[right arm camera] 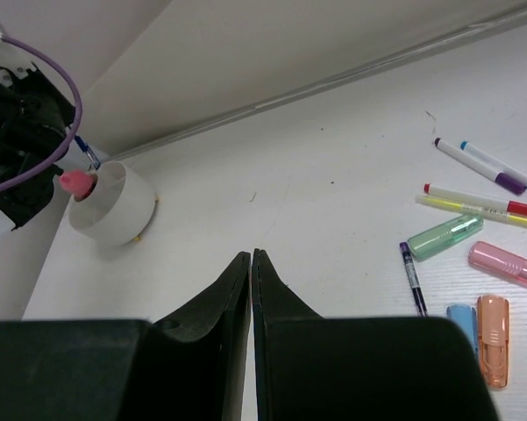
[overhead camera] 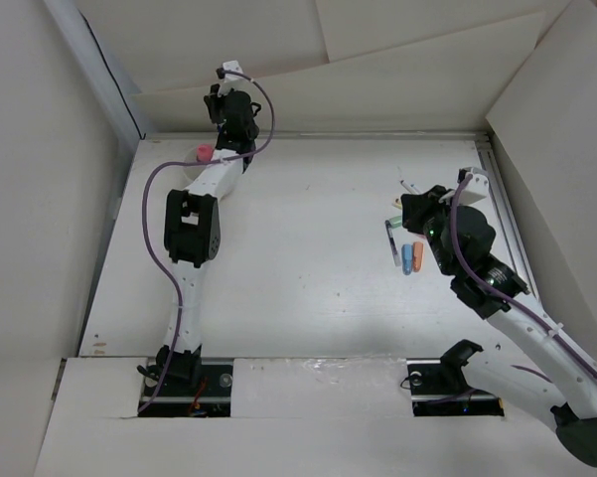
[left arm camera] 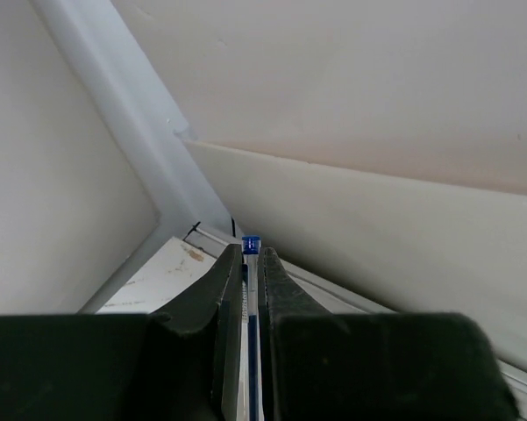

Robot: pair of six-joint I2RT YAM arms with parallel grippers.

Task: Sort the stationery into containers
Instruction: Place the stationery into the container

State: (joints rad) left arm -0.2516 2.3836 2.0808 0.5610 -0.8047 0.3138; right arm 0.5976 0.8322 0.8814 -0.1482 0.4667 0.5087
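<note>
At the far left corner of the table (right arm camera: 316, 193), your left fingers (left arm camera: 232, 263) are pinching a blue-capped pen (left arm camera: 251, 246), cap pointing away from the wrist. From the right wrist view, the pen hangs just above the far rim of the cup (right arm camera: 123, 215). I cannot tell whether its tip is inside a compartment.

A pink-capped tube (right arm camera: 76, 182) already stands in the cup, right beside where the pen comes down. If you let go off-centre, the pen may strike the tube or a divider and bounce out against the wall (left arm camera: 377, 114). The cup is low and looks light, so a long pen leaning on its rim, or a nudge from the fingers, could tip it. Get the tip well down before releasing.

Your right fingers (right arm camera: 238, 272) are pressed together with nothing between them, above bare table. Other pens (right arm camera: 482, 200), a green highlighter (right arm camera: 445, 237) and the pink (right arm camera: 507, 265), blue (right arm camera: 462, 320) and orange (right arm camera: 492, 326) pieces lie unsorted beside them. They sit close together, so closing on one may drag or roll its neighbour.
</note>
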